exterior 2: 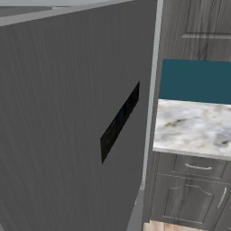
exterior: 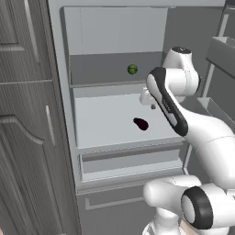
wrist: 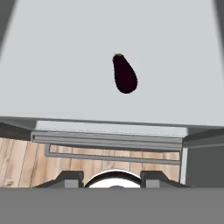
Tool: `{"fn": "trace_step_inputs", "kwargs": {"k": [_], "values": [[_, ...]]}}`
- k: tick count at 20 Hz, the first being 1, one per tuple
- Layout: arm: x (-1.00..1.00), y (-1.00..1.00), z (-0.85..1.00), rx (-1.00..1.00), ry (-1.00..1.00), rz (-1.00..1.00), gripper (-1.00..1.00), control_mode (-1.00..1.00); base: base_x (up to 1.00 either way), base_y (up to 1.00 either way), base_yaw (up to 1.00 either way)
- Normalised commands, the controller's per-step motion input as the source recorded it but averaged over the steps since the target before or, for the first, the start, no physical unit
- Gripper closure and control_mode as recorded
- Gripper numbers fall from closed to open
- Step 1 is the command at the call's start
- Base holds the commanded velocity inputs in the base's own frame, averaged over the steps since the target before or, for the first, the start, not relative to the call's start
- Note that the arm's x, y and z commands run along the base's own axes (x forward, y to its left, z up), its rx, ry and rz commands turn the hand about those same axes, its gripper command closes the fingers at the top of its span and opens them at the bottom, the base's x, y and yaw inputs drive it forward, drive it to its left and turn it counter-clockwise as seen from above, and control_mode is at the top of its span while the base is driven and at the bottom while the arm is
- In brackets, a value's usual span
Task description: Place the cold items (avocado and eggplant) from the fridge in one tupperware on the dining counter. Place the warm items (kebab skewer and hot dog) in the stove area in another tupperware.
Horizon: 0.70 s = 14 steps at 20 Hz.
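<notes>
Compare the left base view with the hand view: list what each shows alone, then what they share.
Left base view alone: the avocado on the upper fridge shelf, the robot's white arm and the dark cabinet door at left. Hand view alone: the wooden floor below the fridge. Shared: the eggplant lying on the lower fridge shelf.

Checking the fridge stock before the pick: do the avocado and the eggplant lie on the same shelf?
No, the avocado sits on the upper shelf, while the eggplant lies on the shelf below.
</notes>
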Motion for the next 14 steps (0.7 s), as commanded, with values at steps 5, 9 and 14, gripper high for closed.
{"fn": "trace_step_inputs", "kwargs": {"k": [5, 9, 14], "values": [[-0.04, 0.05, 0.0, -0.01, -0.04, 0.0, -1.0, -1.0, 0.0, 0.0, 0.0], [0.0, 0.39, 0.11, -0.2, -0.39, 0.0, -1.0, -1.0, 0.0, 0.0, 0.0], [0.01, 0.24, 0.45, -0.2, -0.42, -0.04, -1.0, -1.0, 0.0, 0.0, 0.0]]}}
